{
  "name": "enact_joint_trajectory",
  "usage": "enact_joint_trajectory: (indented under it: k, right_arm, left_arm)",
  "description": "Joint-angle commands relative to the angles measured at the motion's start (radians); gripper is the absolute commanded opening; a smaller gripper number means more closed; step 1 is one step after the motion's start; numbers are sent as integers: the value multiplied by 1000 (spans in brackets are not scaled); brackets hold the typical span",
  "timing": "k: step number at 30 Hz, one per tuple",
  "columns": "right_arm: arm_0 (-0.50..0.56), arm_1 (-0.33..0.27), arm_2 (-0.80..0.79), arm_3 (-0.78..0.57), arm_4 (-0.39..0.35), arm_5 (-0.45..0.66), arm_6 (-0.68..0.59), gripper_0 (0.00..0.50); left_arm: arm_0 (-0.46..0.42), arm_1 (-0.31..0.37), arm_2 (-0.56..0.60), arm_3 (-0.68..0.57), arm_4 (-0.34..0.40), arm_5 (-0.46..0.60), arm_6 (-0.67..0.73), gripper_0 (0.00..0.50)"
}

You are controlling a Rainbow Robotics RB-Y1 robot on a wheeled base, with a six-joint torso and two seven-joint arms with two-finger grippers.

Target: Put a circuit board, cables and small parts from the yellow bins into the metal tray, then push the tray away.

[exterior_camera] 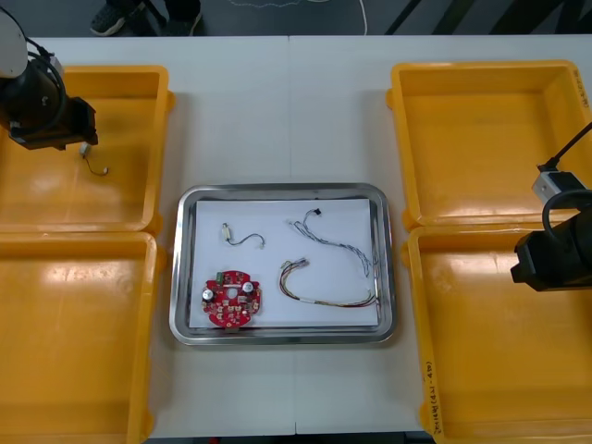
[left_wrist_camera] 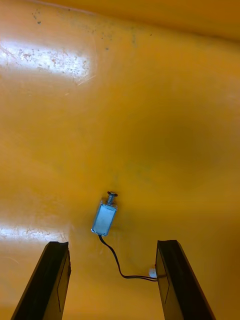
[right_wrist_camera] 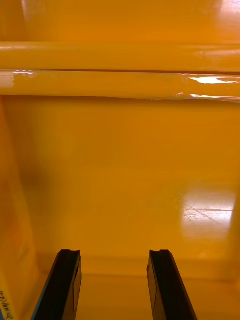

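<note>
Left gripper hovers at the upper left of the front view, over the far yellow bin on that side. Its two black fingers are spread apart and hold nothing. Between them in the left wrist view, a small metal part lies on the bin floor, with a thin black wire curling from it toward one finger. At the centre of the front view sits the metal tray, white inside. It holds a round red circuit board at its lower left and a short wired part just above that. An upper cable and a lower cable lie in its right half. Right gripper hangs at the right edge of the front view, over the near right bin, fingers parted and empty.
</note>
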Motion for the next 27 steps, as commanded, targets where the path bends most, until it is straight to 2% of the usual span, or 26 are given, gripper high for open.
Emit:
enact_joint_trajectory:
  k: [1,6,13,15,27]
  right_arm:
    - [26,1,-35,-35,48,-3,0,387]
    - [26,23,-35,-35,74,-3,5,386]
    - [34,23,-40,-35,69,-22,6,389]
    - [38,23,-41,-35,68,-37,5,414]
    - [40,23,-47,-35,69,-49,11,464]
  left_arm:
    - [-54,-17,-26,22,4,-48,45,500]
    - [-54,-31,-26,43,2,-68,42,500]
    - [-43,-40,-26,46,-2,-86,42,500]
    - [-42,-40,-26,51,-2,-95,42,500]
    - [-29,-46,-26,62,-19,-122,40,500]
